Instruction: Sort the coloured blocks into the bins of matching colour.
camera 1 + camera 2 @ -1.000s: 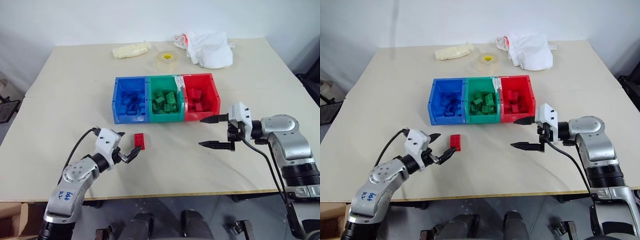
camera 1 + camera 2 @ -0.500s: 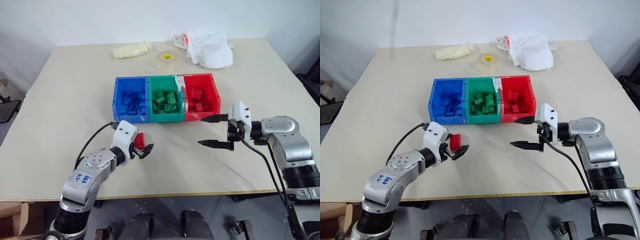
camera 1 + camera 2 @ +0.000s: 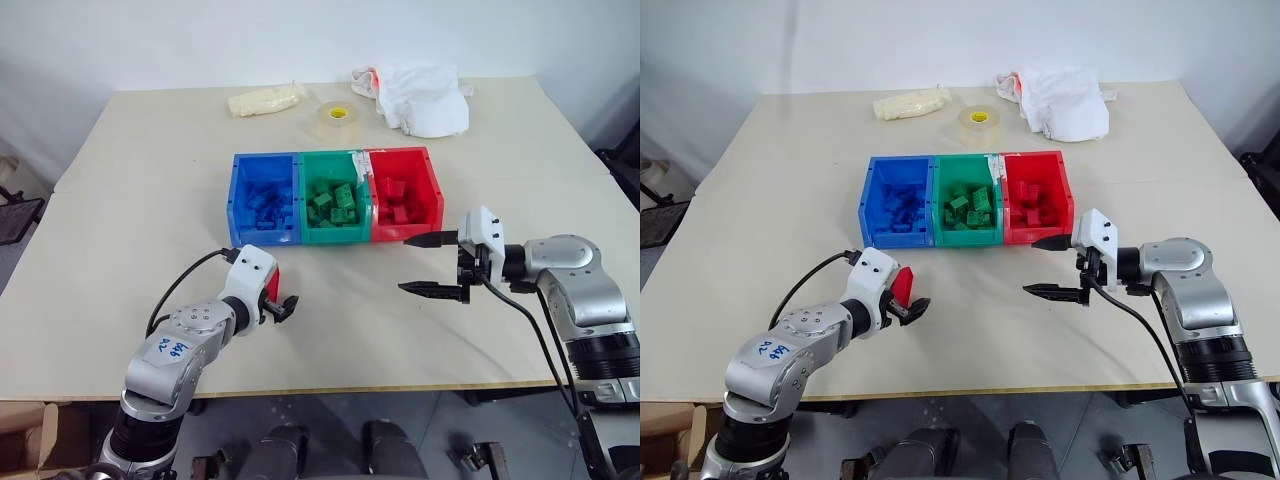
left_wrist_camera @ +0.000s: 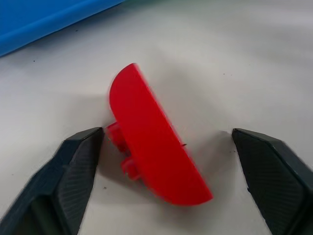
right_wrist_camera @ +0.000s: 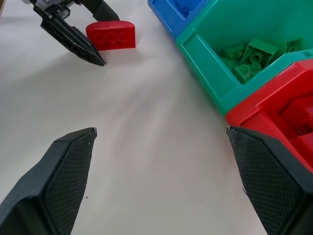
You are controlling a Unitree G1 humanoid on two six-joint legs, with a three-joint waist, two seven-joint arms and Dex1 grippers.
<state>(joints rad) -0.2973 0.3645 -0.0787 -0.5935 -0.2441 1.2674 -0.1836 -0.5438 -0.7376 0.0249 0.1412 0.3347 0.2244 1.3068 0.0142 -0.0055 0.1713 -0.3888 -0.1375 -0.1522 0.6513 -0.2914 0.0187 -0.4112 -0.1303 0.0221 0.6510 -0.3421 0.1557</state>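
Note:
A red block (image 4: 151, 147) stands tipped on its edge on the table, just in front of the blue bin (image 3: 232, 200). My left gripper (image 3: 279, 300) is lowered over it, open, one finger (image 4: 78, 161) close to the block's studs and the other a little apart from it. The green bin (image 3: 337, 234) and red bin (image 3: 432, 195) join the blue one; each holds several blocks of its own colour. My right gripper (image 3: 432, 265) hovers open and empty in front of the red bin, pointing towards the left arm.
A roll of clear tape (image 3: 335, 115), a white plastic bag (image 3: 420, 95) and a pale packet (image 3: 264, 99) lie at the back of the table. Bare tabletop (image 3: 350, 320) lies between the two grippers, with the table's front edge just below.
My left gripper reached in and tilted down over the red block, its fingers narrowing around it. The block went from lying flat to standing on edge. The right arm stayed still.

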